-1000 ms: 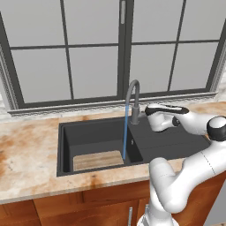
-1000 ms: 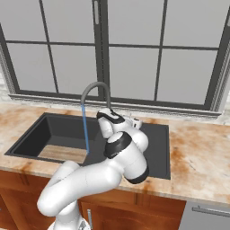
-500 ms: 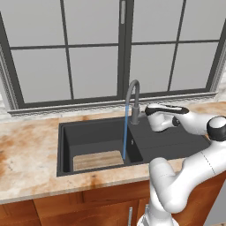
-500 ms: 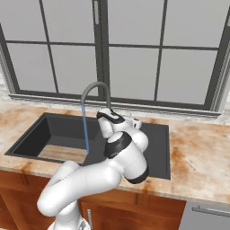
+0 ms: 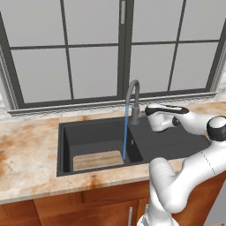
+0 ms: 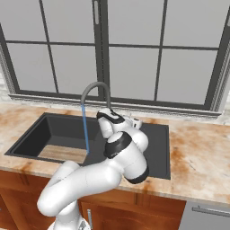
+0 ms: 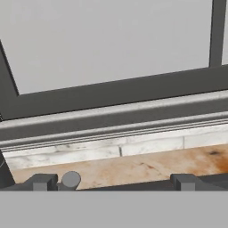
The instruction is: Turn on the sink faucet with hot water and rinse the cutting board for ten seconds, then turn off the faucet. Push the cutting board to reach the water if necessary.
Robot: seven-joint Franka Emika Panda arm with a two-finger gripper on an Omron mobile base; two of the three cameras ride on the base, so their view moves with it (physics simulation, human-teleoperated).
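The grey gooseneck sink faucet (image 5: 133,99) is running. A thin blue stream of water (image 5: 125,132) drops into the dark sink (image 5: 95,132). The stream comes down at the right end of the tan cutting board (image 5: 98,160), which lies flat on the basin floor toward the front. In the right base view the water (image 6: 85,130) meets the cutting board (image 6: 63,153) at that same end. My gripper (image 5: 164,108) hovers just right of the faucet base, facing the window. In the hand view my gripper (image 7: 114,181) is open, and the round end of the lever handle (image 7: 70,179) sits just inside its left fingertip (image 7: 43,181).
A marble counter (image 5: 26,150) surrounds the sink, whose drainboard (image 6: 155,139) lies to the right of the basin. A window sill and dark frame (image 7: 116,95) run close behind the faucet. Wooden cabinet fronts (image 5: 79,207) are below the counter.
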